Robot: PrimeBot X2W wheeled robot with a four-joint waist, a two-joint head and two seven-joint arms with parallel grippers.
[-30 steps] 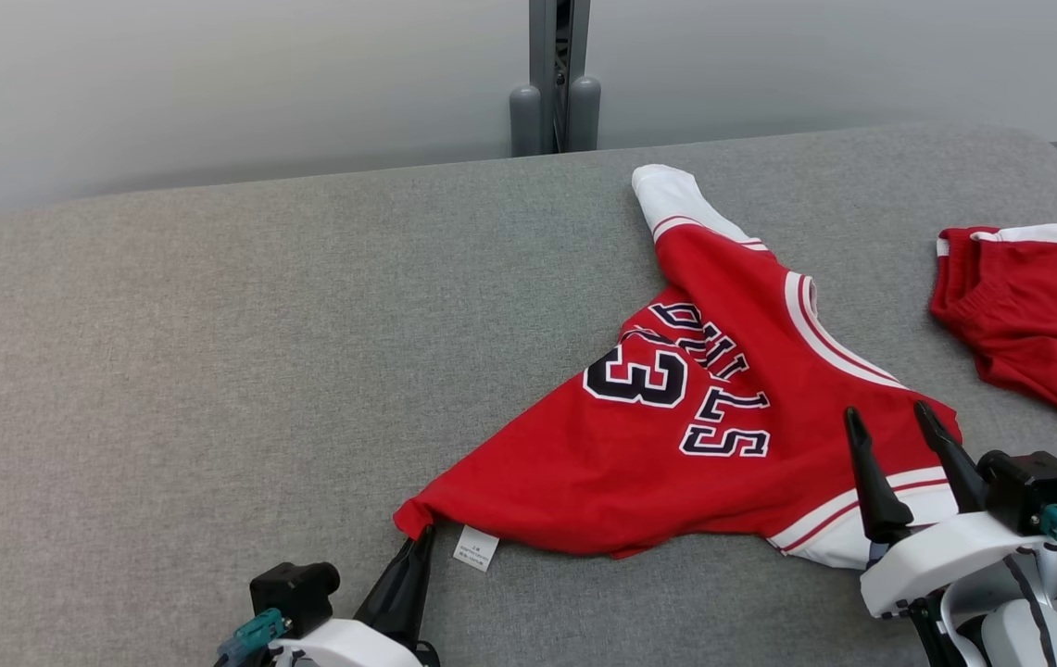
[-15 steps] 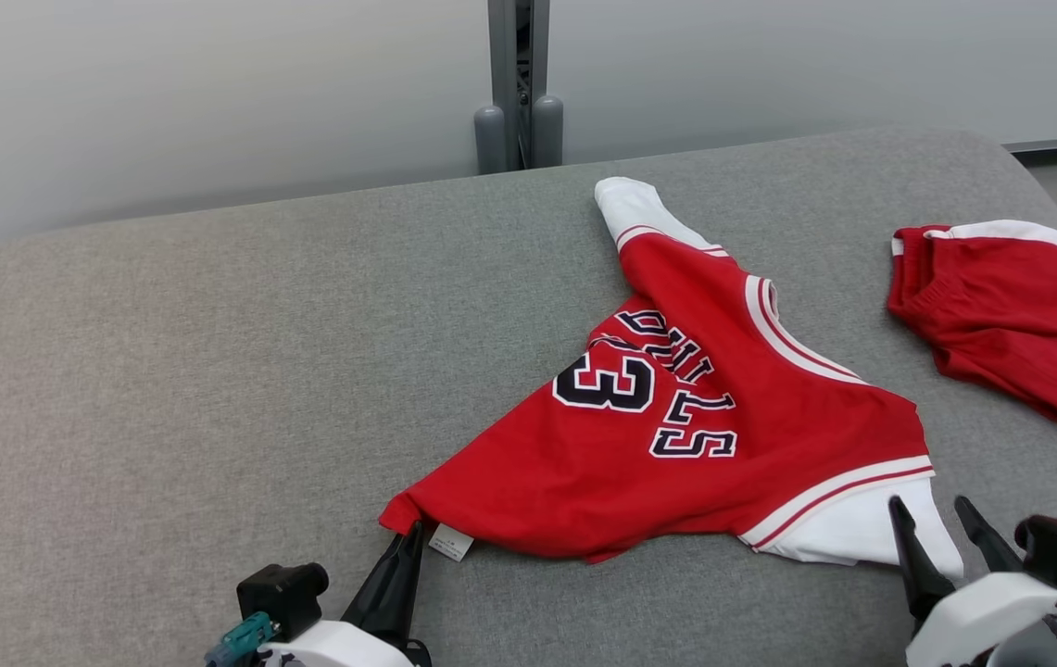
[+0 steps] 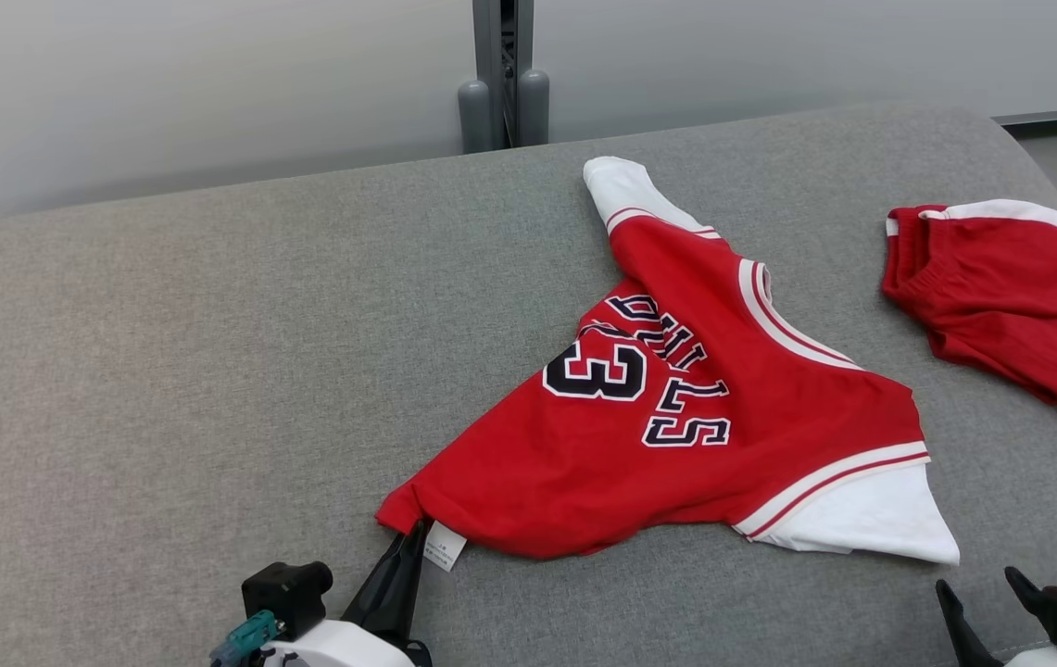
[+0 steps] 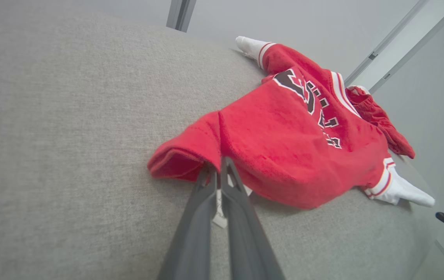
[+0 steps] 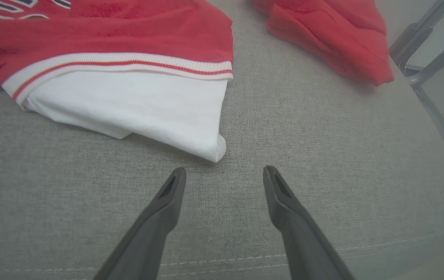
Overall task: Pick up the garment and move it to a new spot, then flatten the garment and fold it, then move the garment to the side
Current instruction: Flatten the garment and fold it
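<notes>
The garment is a red jersey with white sleeves and dark lettering, lying spread on the grey padded table. My left gripper is shut on its near left corner, beside a white label. In the left wrist view the shut fingers pinch the red hem of the garment. My right gripper stands open at the bottom right, just short of the white sleeve. The right wrist view shows its gripper open, with the sleeve's tip just ahead and nothing between its fingers.
A second red piece with white trim lies at the table's right, also red in the right wrist view. A grey post stands behind the table. The table's rounded right edge and a metal frame are close.
The camera has shifted. Relative to the garment, my right gripper has drawn back off the white sleeve toward the table's near edge, still open. The left gripper stays shut on the corner.
</notes>
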